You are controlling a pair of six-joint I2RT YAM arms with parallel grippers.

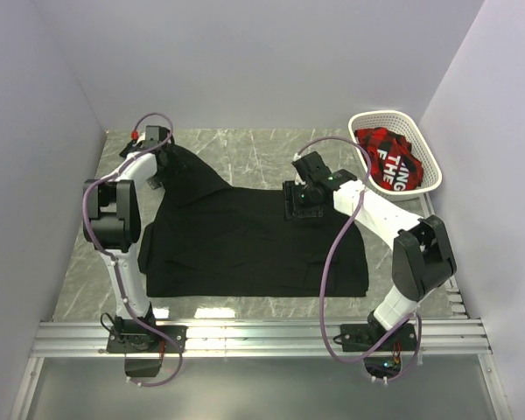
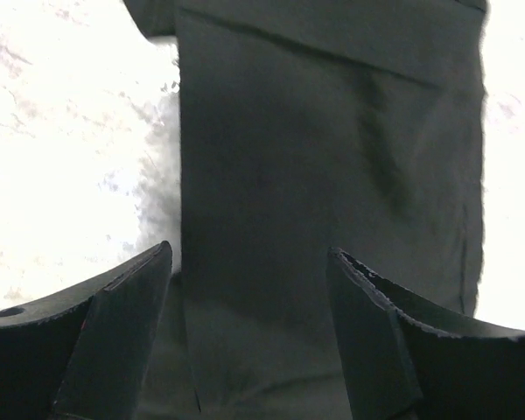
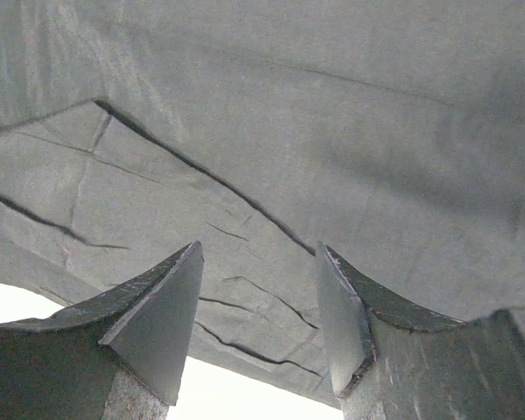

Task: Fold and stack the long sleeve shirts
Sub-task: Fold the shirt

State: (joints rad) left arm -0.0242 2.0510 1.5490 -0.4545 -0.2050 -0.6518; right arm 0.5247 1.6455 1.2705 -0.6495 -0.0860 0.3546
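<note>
One black long sleeve shirt (image 1: 245, 245) lies spread flat across the marble table. A sleeve of it (image 1: 188, 171) runs up toward the far left corner. My left gripper (image 1: 160, 168) hangs over that sleeve, jaws apart. In the left wrist view the sleeve (image 2: 332, 157) is a dark strip running away between and under the left gripper (image 2: 249, 249). My right gripper (image 1: 298, 206) sits at the shirt's far edge, right of the middle. In the right wrist view the right gripper (image 3: 259, 247) stands open over creased fabric (image 3: 271, 131), with the cloth's edge just behind the fingertips.
A white basket (image 1: 381, 115) at the far right holds a red-and-black plaid cloth (image 1: 387, 153) with white lettering. Grey walls close in the table on three sides. A metal rail (image 1: 262, 337) with both arm bases runs along the near edge.
</note>
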